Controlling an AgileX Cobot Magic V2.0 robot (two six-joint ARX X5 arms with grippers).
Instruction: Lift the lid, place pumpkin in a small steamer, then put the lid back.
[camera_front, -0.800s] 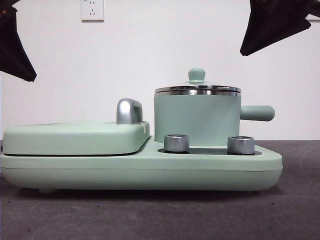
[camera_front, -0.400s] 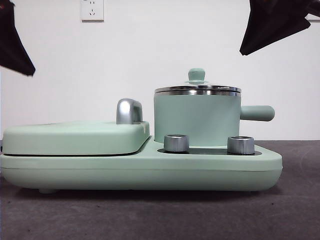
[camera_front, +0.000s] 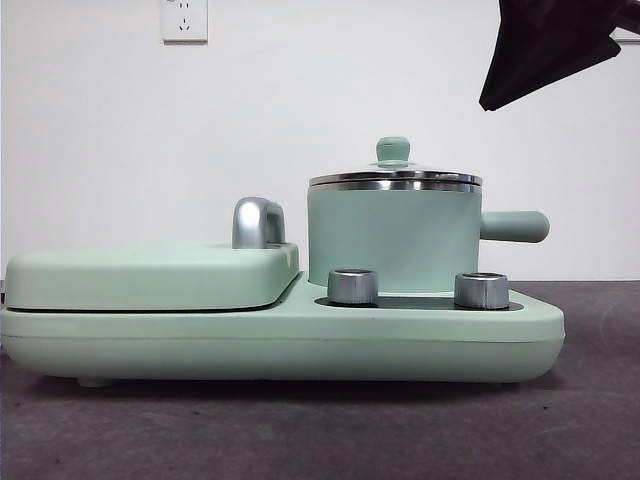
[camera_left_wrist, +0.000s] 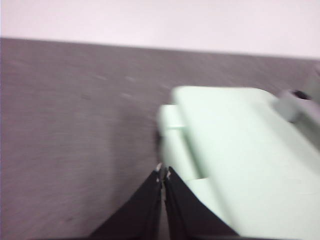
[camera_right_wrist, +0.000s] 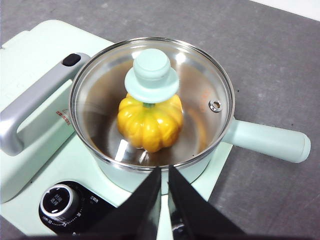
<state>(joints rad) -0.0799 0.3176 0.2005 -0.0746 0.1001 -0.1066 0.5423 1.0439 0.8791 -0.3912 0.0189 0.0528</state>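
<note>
The glass lid (camera_right_wrist: 150, 100) with its mint-green knob (camera_front: 393, 150) sits closed on the small steamer (camera_front: 395, 240), whose side handle (camera_right_wrist: 267, 140) sticks out. Through the glass I see the yellow-orange pumpkin (camera_right_wrist: 150, 125) resting inside the pot. My right gripper (camera_right_wrist: 164, 175) hovers shut above and in front of the steamer, holding nothing; it shows as a black tip (camera_front: 545, 50) at the front view's top right. My left gripper (camera_left_wrist: 163, 172) is shut and empty, over the grey table beside the flat mint-green cover (camera_left_wrist: 240, 150), in a blurred picture.
The steamer stands on a wide mint-green appliance base (camera_front: 280, 340) with two silver knobs (camera_front: 352, 286) and a flat rectangular cover (camera_front: 150, 275) with a steel handle (camera_front: 258, 222). Grey tabletop (camera_front: 320, 430) surrounds it; a white wall with a socket (camera_front: 185, 20) is behind.
The black tip of the left arm at the front view's top left has drawn back out of the picture. The right arm, steamer and lid have not moved.
</note>
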